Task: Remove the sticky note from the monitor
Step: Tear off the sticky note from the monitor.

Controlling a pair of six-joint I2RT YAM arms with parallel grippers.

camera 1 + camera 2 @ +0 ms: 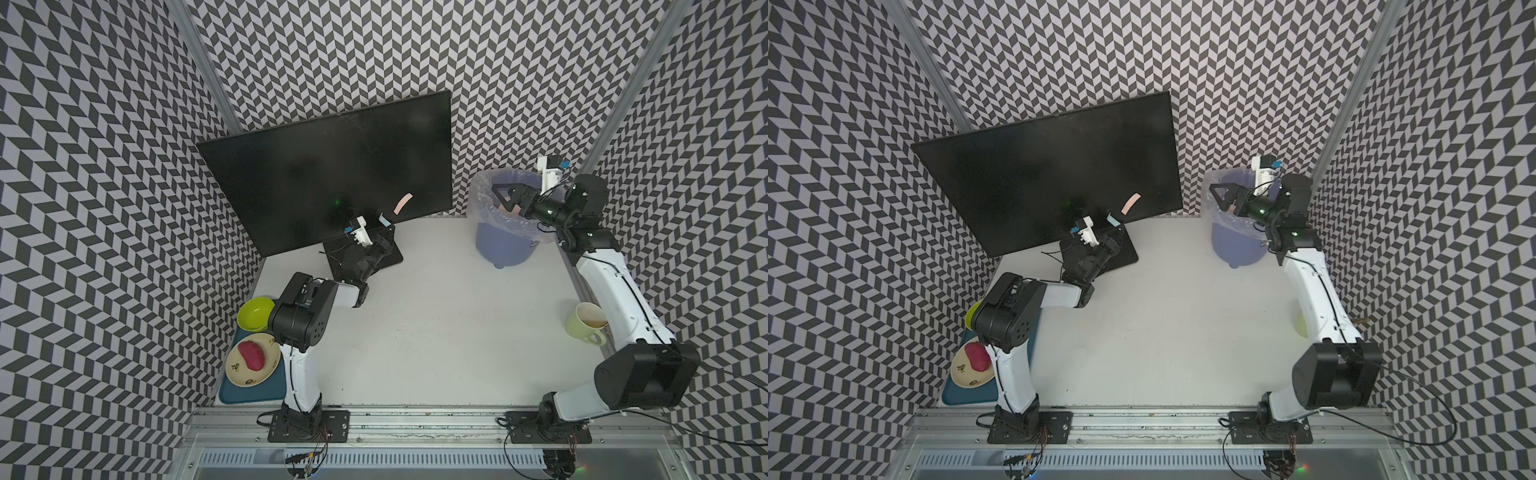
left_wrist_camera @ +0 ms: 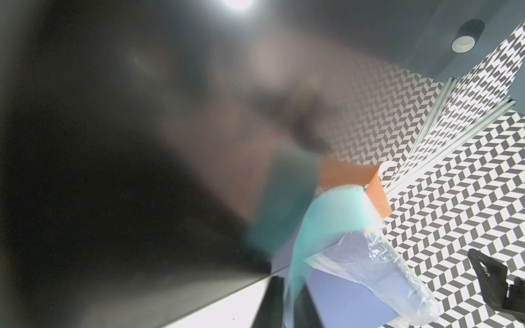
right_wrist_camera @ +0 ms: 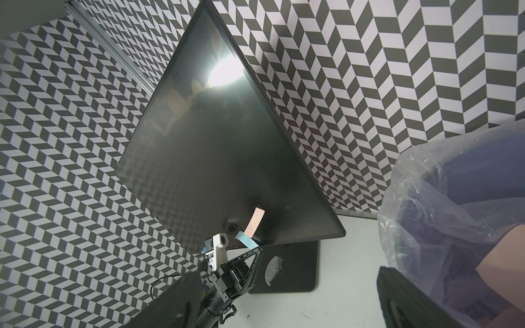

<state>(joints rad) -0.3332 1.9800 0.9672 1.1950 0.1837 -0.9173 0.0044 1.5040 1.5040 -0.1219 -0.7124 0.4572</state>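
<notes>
The monitor (image 1: pixel 324 174) stands at the back of the tabletop (image 1: pixel 436 332), turned at an angle, its screen dark. Two notes sit low on the screen near its right corner. A pink sticky note (image 1: pixel 402 203) is on the glass just above the lower edge. A blue sticky note (image 3: pixel 245 240), curled, reaches from that edge down to the left tool (image 3: pixel 257 246). The left tool is closed with the blue sticky note pinched between its fingertips (the left wrist view shows the paper bending up from between the two dark fingers). Whether the note's far end is stuck to the glass, I cannot tell. The tool hovers over the monitor's black base plate. Well apart, on the right, the right tool (image 1: pixel 505 200) hangs with its jaws spread wide and nothing between them, over the mouth of a blue bin (image 1: pixel 498 249) with a clear liner (image 3: pixel 426 198).
</notes>
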